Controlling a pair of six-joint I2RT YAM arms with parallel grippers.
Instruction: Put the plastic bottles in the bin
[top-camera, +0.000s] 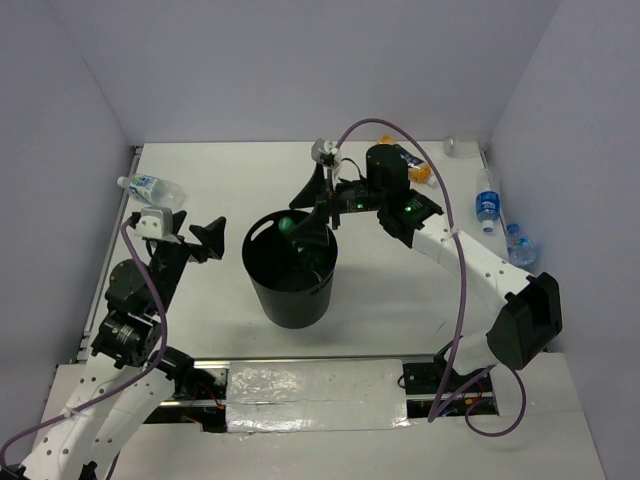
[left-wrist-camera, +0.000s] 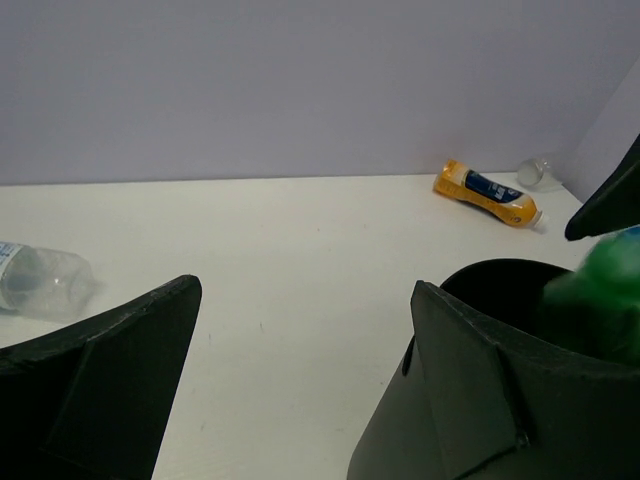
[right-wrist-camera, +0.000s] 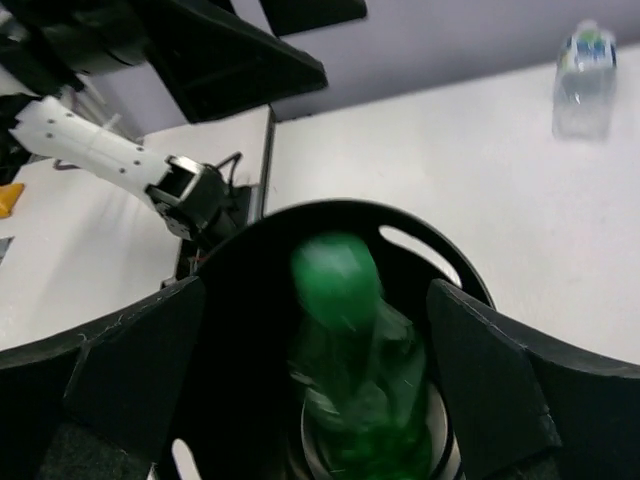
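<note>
The right gripper (right-wrist-camera: 315, 290) hangs over the mouth of the bin (top-camera: 290, 300) with its jaws spread wide. The green bottle (right-wrist-camera: 360, 390) is below and between them, clear of both fingers, blurred, inside the rim; by this evidence one bottle is going in. The left gripper (left-wrist-camera: 305, 300), also spread and empty, stands just beside the bin. Five bottles remain outside it: a blue-green-labelled bottle (left-wrist-camera: 40, 280) ahead-left of the left gripper, the orange bottle (left-wrist-camera: 487, 194) and a plain clear bottle (left-wrist-camera: 540, 172) ahead-right of it, and a blue-labelled bottle (top-camera: 487, 203) and a crumpled clear bottle (top-camera: 520, 243) well apart from the right gripper, beyond its arm.
</note>
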